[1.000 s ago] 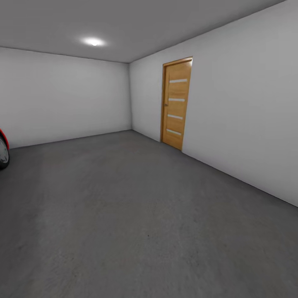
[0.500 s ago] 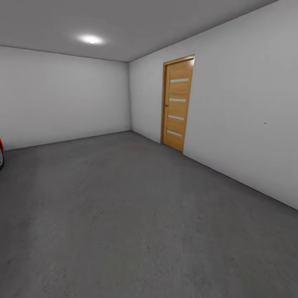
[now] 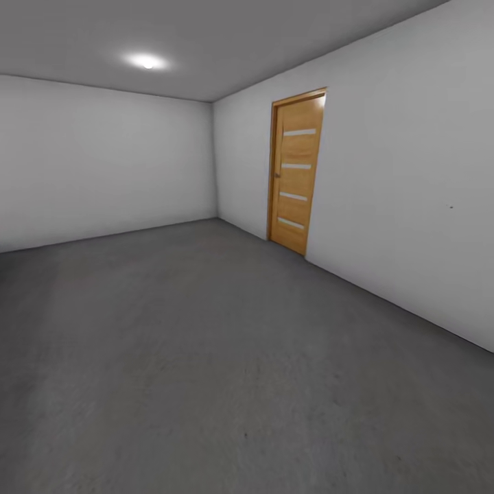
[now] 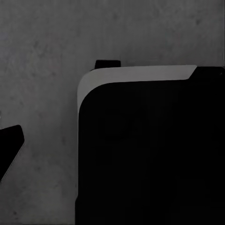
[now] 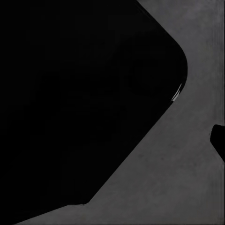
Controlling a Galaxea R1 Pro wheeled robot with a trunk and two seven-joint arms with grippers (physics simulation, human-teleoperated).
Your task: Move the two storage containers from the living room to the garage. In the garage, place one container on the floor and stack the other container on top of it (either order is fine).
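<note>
I am in the garage, with pale grey walls and a dark grey rough floor. The two storage containers are out of view. In the left wrist view a dark tip, apparently one finger, juts in over the floor. A similar dark tip shows in the right wrist view. Neither view lets me judge how the jaws stand, and nothing is visibly held.
A wooden door with pale horizontal strips stands shut in the right wall. A ceiling lamp glows at the upper left. My black body looms large in the left wrist view and also in the right wrist view.
The whole head view has shifted: a red and black rounded object at the left edge has slid out of the picture, and the door looks slightly larger and further right.
</note>
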